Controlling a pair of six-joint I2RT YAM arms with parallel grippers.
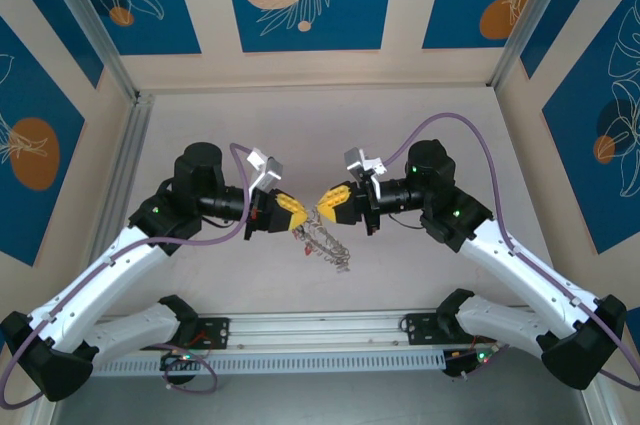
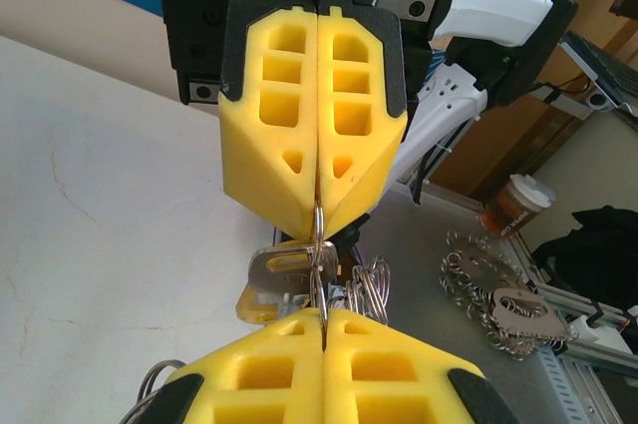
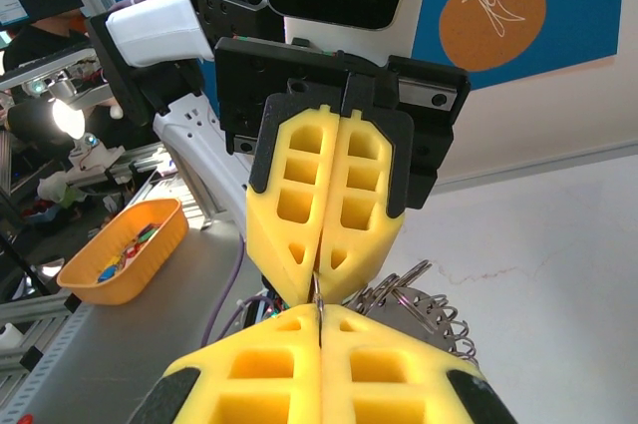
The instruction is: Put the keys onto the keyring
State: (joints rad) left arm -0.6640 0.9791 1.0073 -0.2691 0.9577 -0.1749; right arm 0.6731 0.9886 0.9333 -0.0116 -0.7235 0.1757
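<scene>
I have both grippers meeting tip to tip above the middle of the surface (image 1: 420, 280). My left gripper (image 1: 302, 216) is clamped tight on a thin wire of the keyring (image 2: 367, 284), and the right gripper (image 1: 321, 209) pinches the same wire from the opposite side. The ring's loops hang just under the pinch, with a silver key (image 2: 284, 266) touching them. A separate cluster of small metal loops (image 2: 493, 296) lies on the surface nearby.
</scene>
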